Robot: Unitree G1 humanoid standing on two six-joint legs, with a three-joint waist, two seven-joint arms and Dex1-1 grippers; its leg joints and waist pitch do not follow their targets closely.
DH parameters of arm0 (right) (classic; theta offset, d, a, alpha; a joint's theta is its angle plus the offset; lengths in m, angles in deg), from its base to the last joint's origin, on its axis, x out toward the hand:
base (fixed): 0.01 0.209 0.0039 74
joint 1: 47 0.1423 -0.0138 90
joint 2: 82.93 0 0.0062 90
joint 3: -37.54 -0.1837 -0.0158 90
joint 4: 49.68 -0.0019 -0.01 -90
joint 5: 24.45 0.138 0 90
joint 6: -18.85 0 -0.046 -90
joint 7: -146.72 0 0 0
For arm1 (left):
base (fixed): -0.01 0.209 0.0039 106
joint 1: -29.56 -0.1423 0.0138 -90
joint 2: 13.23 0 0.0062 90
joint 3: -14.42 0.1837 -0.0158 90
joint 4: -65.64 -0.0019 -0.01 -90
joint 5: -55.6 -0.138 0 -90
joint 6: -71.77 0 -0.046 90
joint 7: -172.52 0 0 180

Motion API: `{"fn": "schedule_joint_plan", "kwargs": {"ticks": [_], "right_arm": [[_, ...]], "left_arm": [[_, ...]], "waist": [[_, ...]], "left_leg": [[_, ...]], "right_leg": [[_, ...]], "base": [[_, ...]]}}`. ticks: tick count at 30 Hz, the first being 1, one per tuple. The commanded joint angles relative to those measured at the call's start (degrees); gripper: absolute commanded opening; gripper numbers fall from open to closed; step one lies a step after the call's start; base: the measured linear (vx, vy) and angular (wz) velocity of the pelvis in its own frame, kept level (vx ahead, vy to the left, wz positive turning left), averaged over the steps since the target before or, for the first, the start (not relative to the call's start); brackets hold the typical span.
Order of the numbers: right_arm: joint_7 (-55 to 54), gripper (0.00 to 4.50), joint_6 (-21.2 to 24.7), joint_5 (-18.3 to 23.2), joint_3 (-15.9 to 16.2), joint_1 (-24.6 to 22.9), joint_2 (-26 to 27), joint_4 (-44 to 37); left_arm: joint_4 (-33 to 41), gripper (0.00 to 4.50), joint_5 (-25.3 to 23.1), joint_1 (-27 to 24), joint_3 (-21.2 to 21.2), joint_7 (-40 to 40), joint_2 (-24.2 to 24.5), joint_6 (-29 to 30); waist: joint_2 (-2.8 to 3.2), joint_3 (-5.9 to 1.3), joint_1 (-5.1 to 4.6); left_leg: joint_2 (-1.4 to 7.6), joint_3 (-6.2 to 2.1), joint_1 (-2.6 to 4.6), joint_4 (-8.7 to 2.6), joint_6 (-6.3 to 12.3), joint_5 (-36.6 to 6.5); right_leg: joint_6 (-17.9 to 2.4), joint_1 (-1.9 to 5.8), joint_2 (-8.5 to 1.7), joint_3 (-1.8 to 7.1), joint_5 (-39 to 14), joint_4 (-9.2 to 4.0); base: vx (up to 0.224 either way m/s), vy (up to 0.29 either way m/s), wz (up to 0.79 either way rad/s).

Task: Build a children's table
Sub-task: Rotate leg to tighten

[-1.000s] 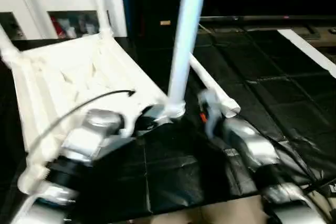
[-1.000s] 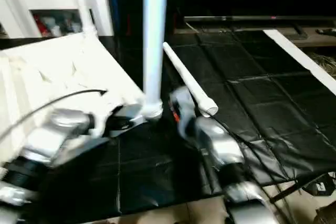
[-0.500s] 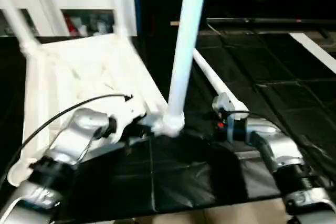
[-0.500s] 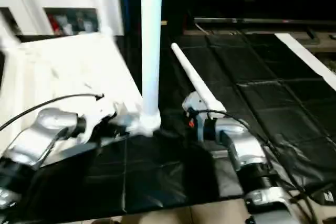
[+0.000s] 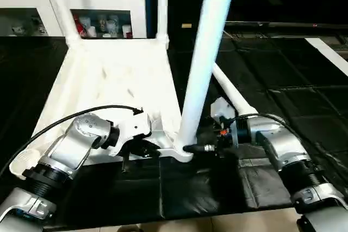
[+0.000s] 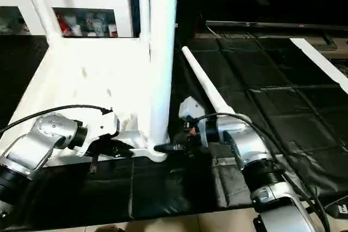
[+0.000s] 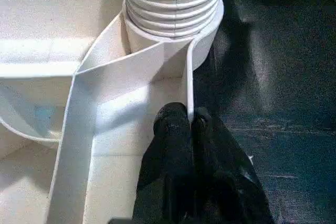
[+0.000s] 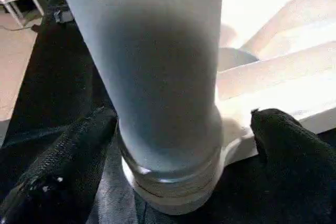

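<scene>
**Q:** Left eye view — where is the children's table [image 5: 114, 80], and how will it handle?

**A:** It lies upside down on the black-covered table top [image 5: 283, 80], three legs standing in their corner sockets. The near leg [image 5: 204, 63] rises from the corner closest to the robot. Hollow white plastic should be light and stiff, but smooth and apt to slip; the thin ribs and socket collars are the best holds.

**Q:** State of each end effector?

**A:** The left end effector [image 7: 190, 124] is closed, pinching a thin rib beside the threaded socket. The right end effector [image 8: 173, 129] stands wide open, one finger on either side of the near leg's base, not clamped.

**Q:** What surrounds it?

**A:** A fourth leg [image 5: 231, 93] lies loose on the table top just beyond the right wrist. A white cabinet [image 5: 32, 4] stands behind, well apart. The loose leg may hinder the right arm.
</scene>
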Motion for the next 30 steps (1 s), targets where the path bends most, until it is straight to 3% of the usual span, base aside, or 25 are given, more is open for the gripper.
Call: {"fn": "schedule_joint_plan", "kwargs": {"ticks": [1,5,8,9,12,22,25,26,30], "right_arm": [[0.8,4.43,-0.71,-0.31,0.16,1.12,-0.01,0.65],[0.98,4.43,-1.56,-0.37,0.41,1.65,0.67,1.81],[1.03,4.15,-1.75,-0.31,0.32,1.97,1.1,2.34],[0.81,4.15,-1.85,-0.05,0.22,2.41,1.46,3.07],[0.9,3.74,-1.69,0.15,0.19,2.52,1.58,3.26],[2.11,2.89,-0.11,1.7,-0.35,1.86,1.99,2.84],[1.81,2.7,-0.03,1.7,-0.17,1.39,2.39,2.51],[1.4,2.66,0.34,1.87,-0.22,1.02,2.69,2.02],[-3.92,2.59,3.43,1.79,-0.63,-0.8,4.87,-0.32]], "left_arm": [[0.51,0.0,-0.41,1.23,1.89,2.15,-0.18,-1.43],[-0.17,0.0,-0.61,1.41,1.93,2.21,-0.29,-2.14],[-0.45,0.0,-0.68,1.57,1.97,2.21,-0.35,-2.35],[-0.77,0.0,-0.77,1.8,1.98,2.02,-0.55,-2.45],[-0.87,0.0,-0.77,1.84,1.94,1.94,-0.61,-2.47],[-1.83,0.0,-0.38,1.84,1.26,1.34,-0.99,-2.14],[-1.89,0.0,0.13,1.78,0.45,0.44,-1.66,-0.93],[-1.62,0.0,0.63,1.74,-0.1,-0.26,-2.13,0.19],[1.06,0.0,2.82,2.09,-3.51,-6.56,-5.62,7.64]], "waist": [[0.47,-4.15,-0.36],[0.49,-4.13,-0.4],[0.42,-4.11,-0.41],[-0.01,-4.07,-0.48],[0.2,-4.07,-0.43],[0.08,-4.07,-0.48],[0.14,-4.03,-0.55],[0.62,-4.08,-0.44],[0.36,-4.05,-0.63]], "left_leg": [[1.71,-0.28,0.61,-3.98,0.49,-13.32],[1.71,-0.29,0.67,-3.98,0.32,-13.84],[1.72,-0.32,0.7,-3.99,0.25,-14.09],[1.73,-0.26,0.63,-3.99,0.37,-13.92],[1.76,-0.27,0.75,-3.94,0.38,-13.56],[1.75,-0.29,0.74,-3.97,0.37,-13.84],[1.72,-0.28,0.77,-3.95,0.27,-14.11],[1.73,-0.32,0.85,-3.93,0.16,-14.04],[1.81,-0.31,0.94,-4.03,-0.19,-14.4]], "right_leg": [[-10.41,2.8,-4.07,3.32,-16.47,-4.3],[-10.51,2.77,-4.11,3.3,-17.14,-4.37],[-10.19,2.79,-4.14,3.31,-18.1,-4.42],[-10.03,2.8,-4.13,3.31,-18.32,-4.49],[-9.75,2.69,-4.2,3.33,-19.09,-4.49],[-9.18,2.69,-4.21,3.31,-20.14,-4.59],[-9.23,2.64,-4.17,3.29,-20.34,-4.65],[-9.46,2.6,-4.21,3.32,-20.08,-4.59],[-9.88,2.58,-4.08,3.32,-19.17,-4.58]], "base": [[0.0,0.0,0.0],[0.0,0.0,0.0],[0.0,0.0,0.0],[0.0,0.0,0.0],[0.0,0.0,0.0],[0.0,0.0,0.0],[0.0,0.0,0.0],[0.0,0.0,0.0],[0.0,0.0,0.0]]}}
